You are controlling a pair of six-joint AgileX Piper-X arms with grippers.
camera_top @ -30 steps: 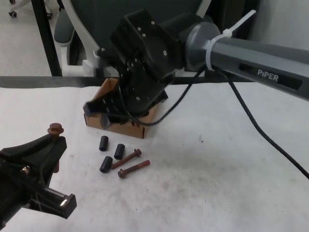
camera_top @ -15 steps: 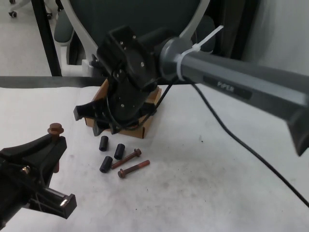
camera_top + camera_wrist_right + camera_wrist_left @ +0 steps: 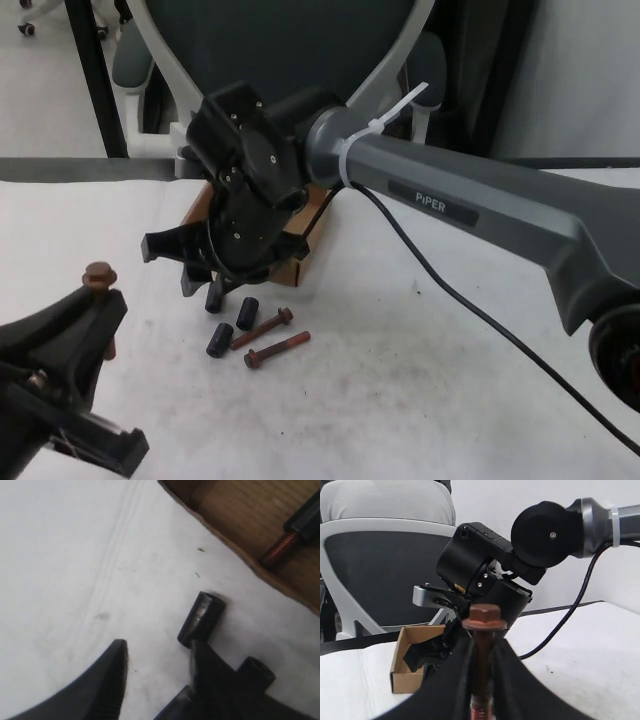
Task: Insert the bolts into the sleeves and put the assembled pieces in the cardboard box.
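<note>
The left gripper (image 3: 481,650) is squeezed tight on a rusty bolt (image 3: 482,616). The bolt stands up straight, head on top, over the near left corner of the table (image 3: 450,400). The right gripper (image 3: 157,655) is spread wide and holds nothing. It hangs by a black sleeve (image 3: 202,618) beside the cardboard box (image 3: 402,680), near the table's far edge. Two more sleeves (image 3: 247,312) and two bolts (image 3: 277,347) lie close by. One finished piece (image 3: 292,532) lies in the box.
</note>
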